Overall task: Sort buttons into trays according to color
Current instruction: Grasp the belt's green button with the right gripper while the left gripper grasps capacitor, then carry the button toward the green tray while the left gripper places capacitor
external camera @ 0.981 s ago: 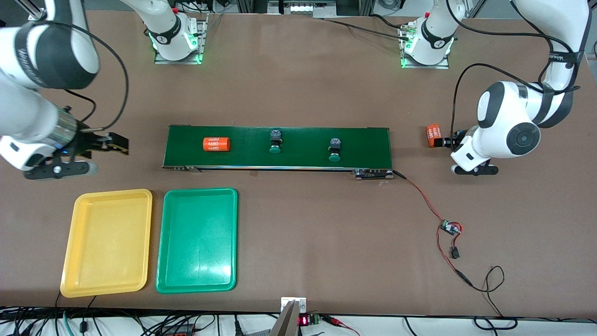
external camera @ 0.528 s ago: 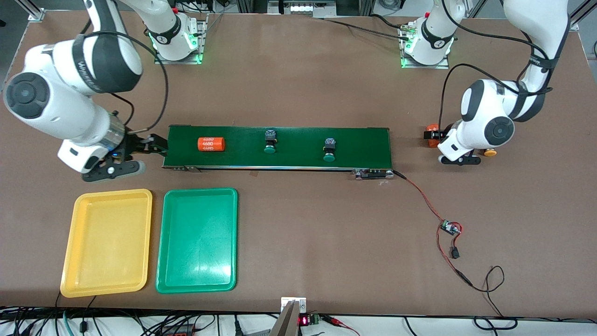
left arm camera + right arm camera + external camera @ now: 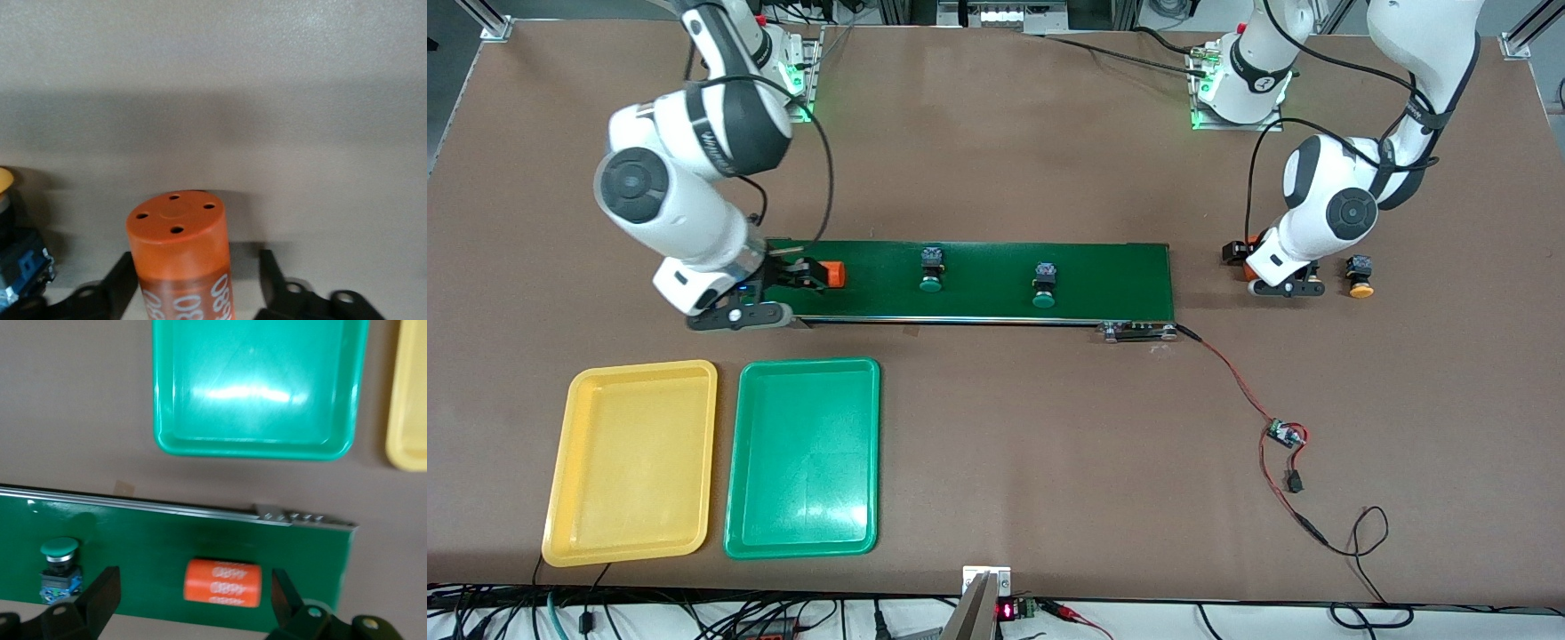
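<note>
- right gripper point(image 3: 805, 274) has swung in from off the end of the conveyor belt point(image 3: 1103, 276) and is now well up over the belt's end toward the right arm; its fingers point(image 3: 100, 593) are spread wide, above the orange cylinder on the belt point(image 3: 832, 273), not touching it
- left gripper point(image 3: 1240, 258) has shifted a little toward the belt, low at the bench point(image 3: 996, 160) off the belt's end toward the left arm; the second orange cylinder point(image 3: 180, 260) sits between its fingers point(image 3: 270, 273); a gap shows at one finger, so spread around it, not clamped yet
- that shift has uncovered a yellow-capped button point(image 3: 1359, 276) on the bench just beside the left gripper, well apart from the trays
- the two green-capped buttons point(image 3: 931, 269) point(image 3: 1043, 284) have ridden along the belt toward the right arm's end, both on the belt, apart from each other; a fourth button is not visible
- yellow tray point(image 3: 640, 364) and green tray point(image 3: 809, 363) lie side by side nearer the front camera than the belt; nothing in either
- judgement: both arms are going for numbered cylinders, not buttons; probably clearing distractors first; no button sorted yet, task at its start; the green buttons are coming into the right arm's reach, so the cylinder wants lifting off before they crowd it
</note>
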